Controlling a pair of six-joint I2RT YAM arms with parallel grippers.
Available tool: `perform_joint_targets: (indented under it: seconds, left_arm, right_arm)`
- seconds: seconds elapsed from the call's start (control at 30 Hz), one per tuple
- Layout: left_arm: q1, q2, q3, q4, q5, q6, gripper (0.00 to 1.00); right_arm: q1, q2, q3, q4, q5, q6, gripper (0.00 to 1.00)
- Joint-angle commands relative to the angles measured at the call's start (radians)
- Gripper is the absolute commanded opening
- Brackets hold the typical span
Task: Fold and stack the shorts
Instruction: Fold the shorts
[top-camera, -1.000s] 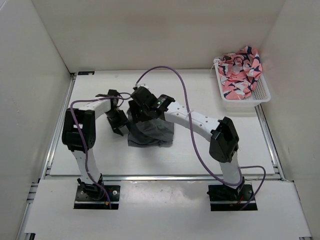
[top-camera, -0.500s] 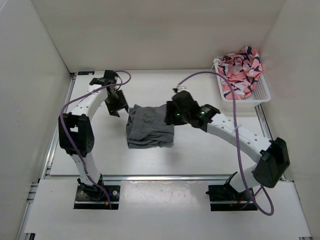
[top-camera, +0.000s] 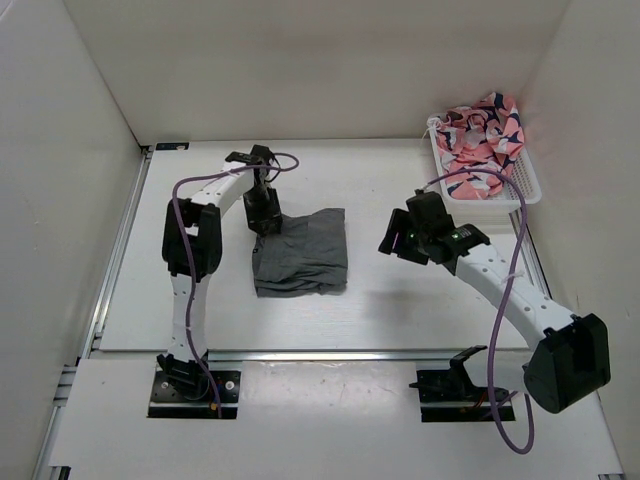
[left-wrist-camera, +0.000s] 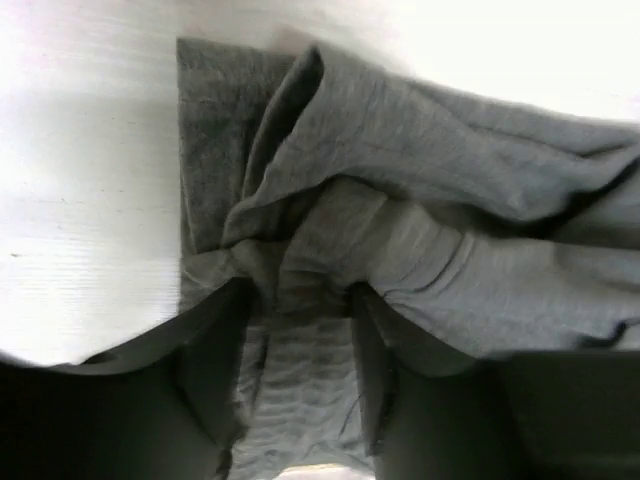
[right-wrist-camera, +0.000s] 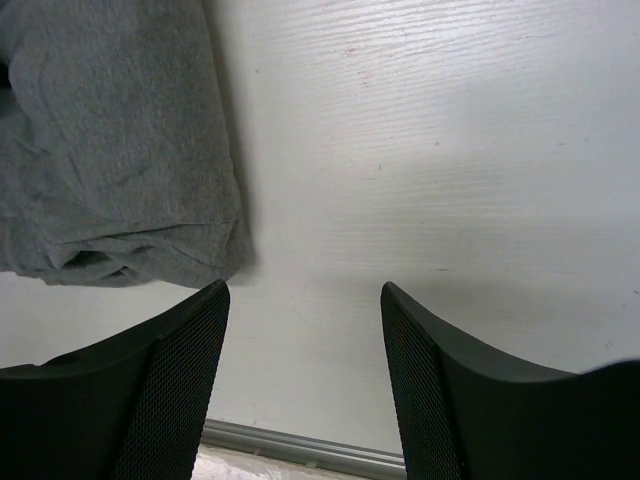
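The grey shorts (top-camera: 300, 252) lie folded in a rough square at the middle of the table. My left gripper (top-camera: 262, 216) is down on their far left corner. In the left wrist view the ribbed waistband of the shorts (left-wrist-camera: 420, 200) fills the gap of the left gripper (left-wrist-camera: 300, 292), whose jaws stand apart on either side of the bunched cloth. My right gripper (top-camera: 393, 243) hovers to the right of the shorts, clear of them. Seen from the right wrist, the right gripper (right-wrist-camera: 305, 292) is open over bare table, with a corner of the shorts (right-wrist-camera: 110, 130) at the upper left.
A white basket (top-camera: 522, 188) stands at the back right with a pink patterned cloth (top-camera: 482, 140) heaped in it. White walls close in the table on three sides. An aluminium rail (right-wrist-camera: 300, 450) runs along the table's near edge.
The right arm has swung off the shorts to the right. The left gripper has come a short way onto the shorts' far left corner. The shorts lie much as before.
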Motion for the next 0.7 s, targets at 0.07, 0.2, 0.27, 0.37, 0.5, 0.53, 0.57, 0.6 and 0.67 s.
perform_joint_targets:
  seconds: [0.07, 0.2, 0.27, 0.37, 0.5, 0.53, 0.57, 0.6, 0.67]
  left_arm:
    - [-0.003, -0.088, 0.025, -0.039, 0.027, 0.044, 0.1]
    - [0.008, -0.186, 0.004, -0.048, 0.018, 0.035, 0.1]
    - [0.019, -0.22, -0.022, -0.048, 0.009, 0.026, 0.1]
    - [0.062, -0.282, -0.08, -0.048, -0.001, 0.014, 0.1]
    - [0.14, -0.274, -0.128, -0.035, 0.012, 0.05, 0.83]
    - [0.14, -0.274, -0.128, -0.035, 0.012, 0.05, 0.84]
    - [0.14, -0.26, -0.128, -0.045, 0.012, 0.05, 0.92]
    - [0.149, -0.26, -0.117, -0.054, 0.012, 0.06, 0.93]
    - [0.149, -0.277, -0.108, -0.066, -0.03, 0.048, 0.94]
  right_arm:
    - [-0.019, -0.022, 0.001, 0.023, -0.033, 0.003, 0.67]
    - [-0.019, -0.013, 0.001, 0.023, -0.033, -0.006, 0.67]
    - [-0.019, -0.004, 0.001, 0.023, -0.033, -0.015, 0.67]
    - [-0.019, -0.004, 0.001, 0.033, -0.043, -0.026, 0.69]
    - [-0.019, 0.005, 0.019, 0.089, -0.085, -0.046, 0.84]
    - [-0.009, 0.022, 0.037, 0.089, -0.085, -0.046, 0.84]
    - [-0.009, 0.039, 0.059, 0.089, -0.105, -0.063, 0.84]
    - [0.003, 0.059, 0.082, 0.089, -0.119, -0.077, 0.84]
    - [0.037, 0.135, 0.17, 0.077, -0.145, -0.115, 0.75]
